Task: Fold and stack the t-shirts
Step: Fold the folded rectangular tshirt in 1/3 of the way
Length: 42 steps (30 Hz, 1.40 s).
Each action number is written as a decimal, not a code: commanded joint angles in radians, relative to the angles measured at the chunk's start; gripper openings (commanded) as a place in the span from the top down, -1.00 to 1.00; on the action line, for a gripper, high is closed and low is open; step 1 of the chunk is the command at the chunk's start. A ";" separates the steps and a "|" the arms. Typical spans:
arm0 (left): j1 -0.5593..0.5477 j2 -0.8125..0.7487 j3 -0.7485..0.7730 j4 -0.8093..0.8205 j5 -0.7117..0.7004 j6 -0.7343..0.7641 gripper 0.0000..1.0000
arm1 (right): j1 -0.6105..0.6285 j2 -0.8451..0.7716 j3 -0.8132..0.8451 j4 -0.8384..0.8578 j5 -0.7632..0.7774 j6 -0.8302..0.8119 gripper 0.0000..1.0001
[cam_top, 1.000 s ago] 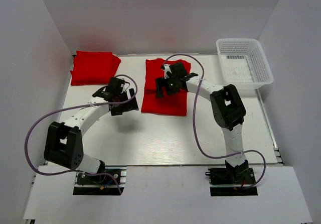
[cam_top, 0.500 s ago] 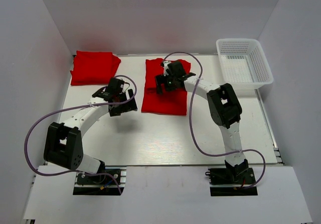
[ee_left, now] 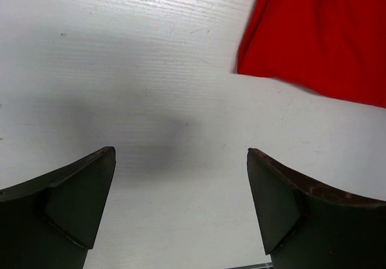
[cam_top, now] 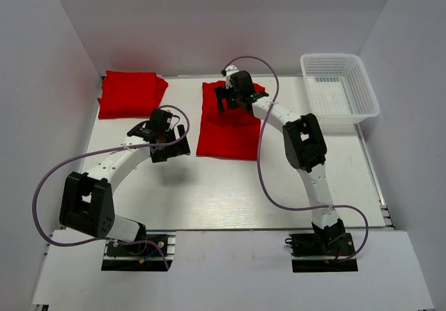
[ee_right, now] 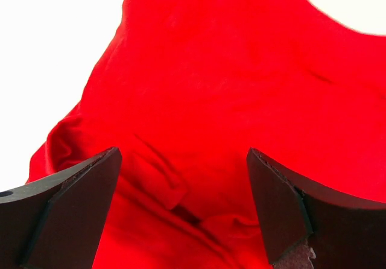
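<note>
Where the middle t-shirt (cam_top: 228,126) lies flat at the far centre of the worktop (cam_top: 244,192), the right gripper (cam_top: 230,100) hangs over its far end with jaws spread wide, pinching nothing. In the right wrist view, red cloth (ee_right: 229,88) fills the gap below the fingers (ee_right: 72,202). It is soft and matte, rumpled into low ridges with a small fold near the middle, and its edge curves off to white at top left. From above the shirt is roughly a rectangle, with a narrower far part layered on a wider near part.

The second t-shirt (cam_top: 131,93) is folded into a neat pad at the far left corner, well apart from both grippers.

The left gripper (cam_top: 169,147) is just beside the middle shirt's near left corner, over bare worktop, jaws spread and holding nothing. Its wrist view shows a red corner at upper right, apart from the dark wedge-shaped fingertips.

The worktop is white with faint wood grain. A rectangular white plastic mesh basket (cam_top: 339,91) sits at the far right corner.
</note>
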State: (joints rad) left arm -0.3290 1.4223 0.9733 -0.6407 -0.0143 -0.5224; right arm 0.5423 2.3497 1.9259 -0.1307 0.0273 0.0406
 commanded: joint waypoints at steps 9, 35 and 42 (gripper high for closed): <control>0.001 -0.039 0.005 -0.007 0.014 0.010 -1.00 | 0.002 -0.228 -0.103 -0.108 -0.269 -0.142 -0.81; 0.001 -0.002 -0.013 -0.005 0.024 0.039 -1.00 | 0.021 -0.052 -0.150 -0.034 -0.183 0.011 -0.81; 0.001 0.007 -0.013 -0.005 0.024 0.048 -1.00 | 0.021 -0.050 -0.157 0.149 -0.066 0.056 -0.81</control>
State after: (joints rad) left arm -0.3290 1.4353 0.9615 -0.6514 -0.0025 -0.4885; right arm 0.5690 2.2875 1.7397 -0.1192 -0.1261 0.0700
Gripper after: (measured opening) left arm 0.997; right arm 0.905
